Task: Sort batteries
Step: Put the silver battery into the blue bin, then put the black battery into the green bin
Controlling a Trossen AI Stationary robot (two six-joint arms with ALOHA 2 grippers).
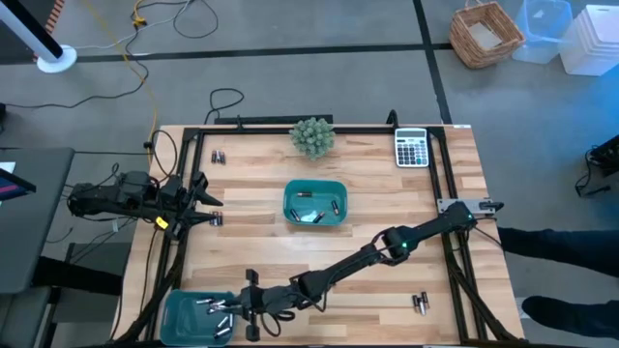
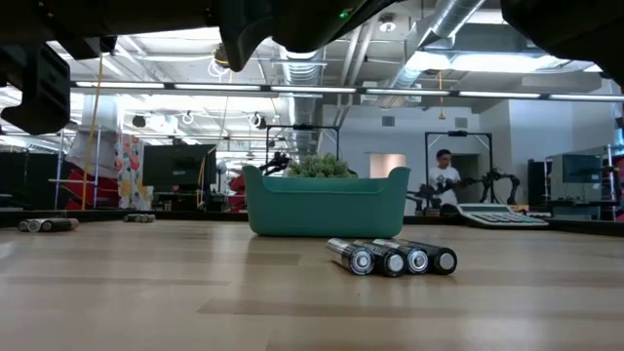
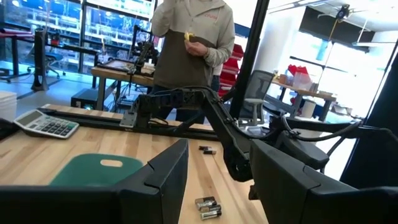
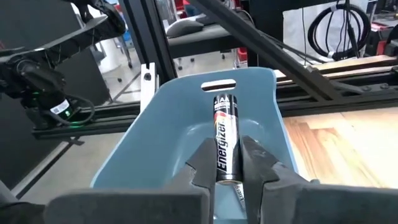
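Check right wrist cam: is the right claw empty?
No. The right claw grips an Energizer battery over the blue tray.

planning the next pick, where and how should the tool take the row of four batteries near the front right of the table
Take one end battery of the row of four batteries, across the middle of its body, from straight above. They lie flat, side by side and touching, so only an outer one leaves room for a finger. The right tool must first let go of its battery.

Center tray point(image 1: 315, 205) holds batteries point(image 1: 309, 207); plant point(image 1: 313, 136) behind it, calculator point(image 1: 412, 148) back right, second tray point(image 1: 182, 314) front left.
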